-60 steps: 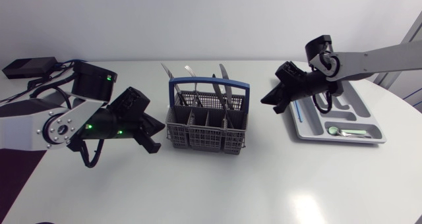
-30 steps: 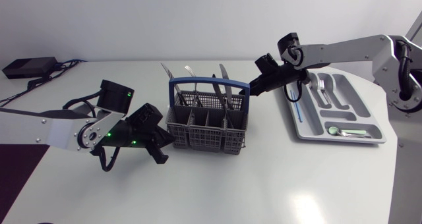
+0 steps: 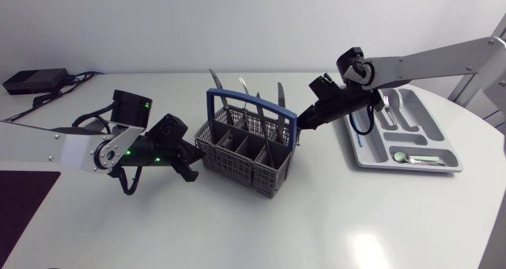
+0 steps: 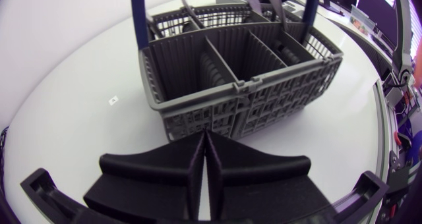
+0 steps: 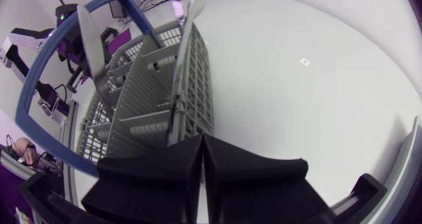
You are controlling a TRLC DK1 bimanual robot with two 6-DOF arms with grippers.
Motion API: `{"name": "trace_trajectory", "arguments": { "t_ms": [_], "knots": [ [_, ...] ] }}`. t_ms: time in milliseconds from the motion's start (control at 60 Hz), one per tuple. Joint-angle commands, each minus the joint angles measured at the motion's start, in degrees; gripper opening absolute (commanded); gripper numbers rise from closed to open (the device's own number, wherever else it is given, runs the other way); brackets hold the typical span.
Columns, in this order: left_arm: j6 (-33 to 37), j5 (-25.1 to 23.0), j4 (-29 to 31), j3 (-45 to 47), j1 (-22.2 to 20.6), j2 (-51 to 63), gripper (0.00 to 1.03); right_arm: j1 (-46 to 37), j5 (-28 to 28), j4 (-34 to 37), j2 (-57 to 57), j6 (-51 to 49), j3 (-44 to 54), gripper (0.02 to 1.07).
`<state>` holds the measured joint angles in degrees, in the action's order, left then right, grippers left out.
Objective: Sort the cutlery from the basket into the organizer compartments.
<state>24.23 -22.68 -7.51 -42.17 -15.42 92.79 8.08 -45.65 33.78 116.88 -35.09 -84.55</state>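
Observation:
The grey cutlery basket (image 3: pixel 247 153) with its blue handle (image 3: pixel 251 104) stands mid-table, turned at an angle. Several knives and forks (image 3: pixel 243 88) stick up from its far side. My left gripper (image 3: pixel 192 160) is shut and empty, its tips at the basket's left end; in the left wrist view the gripper (image 4: pixel 201 147) points straight at the basket (image 4: pixel 237 79). My right gripper (image 3: pixel 301 127) is shut too, with its tips against the basket's right end by the handle; the basket (image 5: pixel 142 102) lies just ahead of that gripper (image 5: pixel 202 142). The grey organizer (image 3: pixel 371 160) lies at the right.
In the organizer lie a fork (image 3: pixel 387 104), a spoon (image 3: pixel 409 159) and a thin blue piece (image 3: pixel 357 133). A black box (image 3: pixel 32 81) with cables sits at the table's back left. Open tabletop stretches in front of the basket.
The basket has turned from square to an angled stand and slid slightly. My left gripper came in to its left end; my right gripper moved level to its right end. Both stayed shut.

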Motion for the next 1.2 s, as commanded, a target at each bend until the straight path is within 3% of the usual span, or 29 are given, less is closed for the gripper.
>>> {"name": "trace_trajectory", "arguments": {
  "t_ms": [0, 500, 883, 1183],
  "knots": [
    [-0.59, -0.09, -0.58, -1.77, 1.01, 2.57, 0.04, 1.77, -1.02, 1.55, -4.20, -1.30, 4.92, 0.08],
    [-3.13, 0.00, 0.39, -12.41, 2.94, 10.57, 0.04, 5.28, 0.21, 1.38, -19.41, -1.47, 25.32, 0.08],
    [-3.66, -0.09, 2.50, -14.25, 4.26, 11.09, 0.04, 8.36, 2.58, -2.23, -24.24, 1.78, 29.80, 0.08],
    [-5.16, -0.09, 3.99, -18.91, 1.01, 14.43, 0.04, 13.46, 7.15, -5.30, -28.11, 6.44, 32.96, 0.08]
  ]
}}
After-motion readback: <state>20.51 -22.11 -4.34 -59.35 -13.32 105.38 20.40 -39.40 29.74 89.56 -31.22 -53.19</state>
